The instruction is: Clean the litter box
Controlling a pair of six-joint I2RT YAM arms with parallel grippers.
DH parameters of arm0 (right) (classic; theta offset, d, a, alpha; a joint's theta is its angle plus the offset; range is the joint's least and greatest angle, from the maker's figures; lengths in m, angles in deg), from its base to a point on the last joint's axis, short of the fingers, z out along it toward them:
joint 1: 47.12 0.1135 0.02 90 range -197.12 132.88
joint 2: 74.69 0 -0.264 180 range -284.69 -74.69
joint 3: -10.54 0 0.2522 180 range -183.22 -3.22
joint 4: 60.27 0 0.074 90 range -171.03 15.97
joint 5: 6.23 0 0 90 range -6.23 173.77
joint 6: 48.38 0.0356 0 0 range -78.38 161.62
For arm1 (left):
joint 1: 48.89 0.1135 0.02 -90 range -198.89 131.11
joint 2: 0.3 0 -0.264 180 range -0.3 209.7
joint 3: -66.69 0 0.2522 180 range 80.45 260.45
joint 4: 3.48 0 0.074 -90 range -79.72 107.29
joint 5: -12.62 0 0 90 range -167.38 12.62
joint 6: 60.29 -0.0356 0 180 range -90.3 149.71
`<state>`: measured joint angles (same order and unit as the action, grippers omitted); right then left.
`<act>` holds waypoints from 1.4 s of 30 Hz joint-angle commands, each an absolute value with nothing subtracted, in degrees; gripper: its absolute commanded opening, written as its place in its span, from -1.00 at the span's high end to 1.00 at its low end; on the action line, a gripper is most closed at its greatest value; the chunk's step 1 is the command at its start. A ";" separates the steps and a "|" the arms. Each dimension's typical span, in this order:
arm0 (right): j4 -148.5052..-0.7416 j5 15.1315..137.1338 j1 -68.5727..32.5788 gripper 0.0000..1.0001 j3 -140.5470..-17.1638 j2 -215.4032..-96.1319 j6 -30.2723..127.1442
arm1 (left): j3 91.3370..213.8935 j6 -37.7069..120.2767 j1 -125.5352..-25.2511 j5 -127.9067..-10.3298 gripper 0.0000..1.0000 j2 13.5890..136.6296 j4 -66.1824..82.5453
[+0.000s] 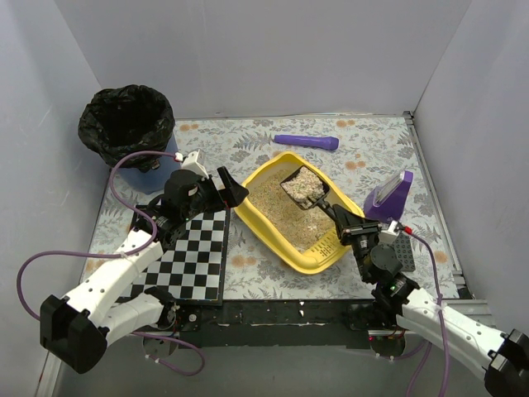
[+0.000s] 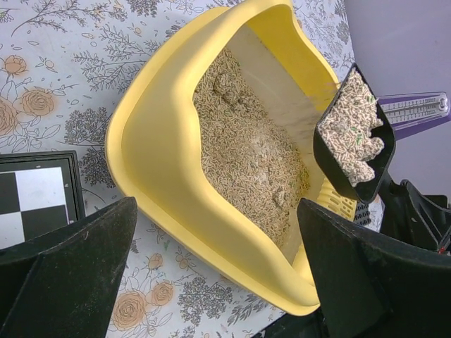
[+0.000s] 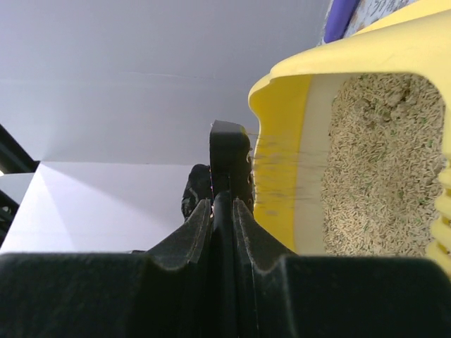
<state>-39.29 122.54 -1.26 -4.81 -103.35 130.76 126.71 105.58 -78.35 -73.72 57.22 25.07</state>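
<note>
The yellow litter box point(image 1: 266, 229) lies mid-table with beige litter inside; it also shows in the left wrist view point(image 2: 151, 151) and the right wrist view point(image 3: 282, 141). My right gripper point(image 1: 349, 225) is shut on the handle of a black slotted scoop point(image 1: 304, 187), which is raised over the box and full of litter point(image 2: 352, 134). In the right wrist view the scoop handle point(image 3: 225, 211) sits between the closed fingers. My left gripper point(image 1: 227, 192) is open and empty beside the box's left rim; its fingers point(image 2: 70, 260) are by the box's left corner.
A blue bin with a black bag point(image 1: 128, 124) stands at the back left. A purple cylinder point(image 1: 306, 142) lies behind the box, and a purple holder point(image 1: 388, 196) stands to its right. A checkerboard point(image 1: 194, 256) lies under the left arm. Grey walls enclose the table.
</note>
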 commanded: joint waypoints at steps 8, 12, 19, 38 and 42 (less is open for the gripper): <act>-43.20 126.33 -1.16 0.97 -6.13 -100.17 128.20 | 126.33 105.20 -78.51 -73.86 -0.96 55.96 25.06; -42.26 125.15 -1.16 0.97 -8.05 -101.69 124.83 | 126.14 105.12 -78.51 -72.81 -0.96 56.04 22.94; -33.67 120.15 -1.16 0.97 -8.23 -106.24 121.68 | 125.79 105.12 -78.51 -72.03 -0.96 56.39 22.40; -48.93 122.74 -0.98 0.97 -8.41 -97.09 131.05 | 125.19 105.47 -78.78 -74.13 -0.96 53.58 23.91; -62.35 124.97 -0.98 0.97 -14.98 -99.13 136.76 | 126.41 105.12 -78.78 -73.69 -0.96 54.98 24.78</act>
<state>-51.61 120.90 -1.08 -7.58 -98.92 131.03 125.05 105.60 -78.41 -73.52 55.49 23.85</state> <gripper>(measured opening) 0.211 0.982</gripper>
